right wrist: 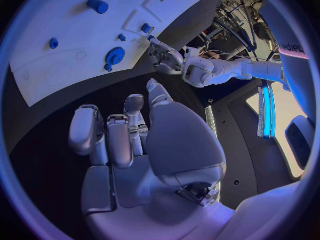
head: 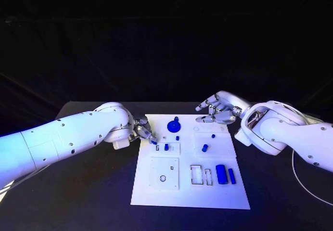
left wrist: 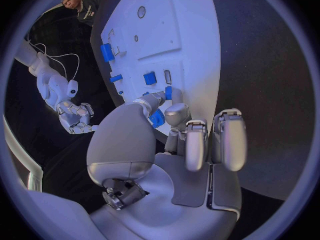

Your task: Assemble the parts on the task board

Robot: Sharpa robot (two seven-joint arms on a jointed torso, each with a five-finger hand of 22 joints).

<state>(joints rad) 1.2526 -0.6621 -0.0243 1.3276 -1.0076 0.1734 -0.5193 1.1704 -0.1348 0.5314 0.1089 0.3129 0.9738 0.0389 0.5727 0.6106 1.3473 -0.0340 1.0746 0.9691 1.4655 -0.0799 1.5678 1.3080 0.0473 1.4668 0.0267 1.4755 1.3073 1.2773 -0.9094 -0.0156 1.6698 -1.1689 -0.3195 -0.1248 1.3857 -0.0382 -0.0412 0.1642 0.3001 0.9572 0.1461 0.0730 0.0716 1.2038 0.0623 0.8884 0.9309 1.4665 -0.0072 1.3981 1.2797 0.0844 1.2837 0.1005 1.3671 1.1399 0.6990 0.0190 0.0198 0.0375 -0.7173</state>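
The white task board (head: 191, 192) lies in the middle of the table. My left hand (head: 144, 131) is at the board's left edge, thumb and a finger (left wrist: 154, 98) pinching a small blue part (head: 153, 142) (left wrist: 168, 93) beside a narrow slot (left wrist: 167, 77). A blue gear (head: 175, 126) (right wrist: 114, 56) stands just beyond that hand. My right hand (head: 216, 111) (right wrist: 127, 133) hovers over the board's far right corner, its fingers loosely bent and holding nothing. Two long blue parts (head: 221, 173) lie in the near right area, and small blue pegs (head: 205, 147) stand mid-board.
The board (right wrist: 40, 74) has several bare recesses, among them a square plate (head: 165, 172) and slots (head: 196, 174). Black table (head: 83, 192) surrounds it on all sides. My left hand (right wrist: 163, 56) also appears in the right wrist view, and my right hand (left wrist: 77, 117) in the left wrist view.
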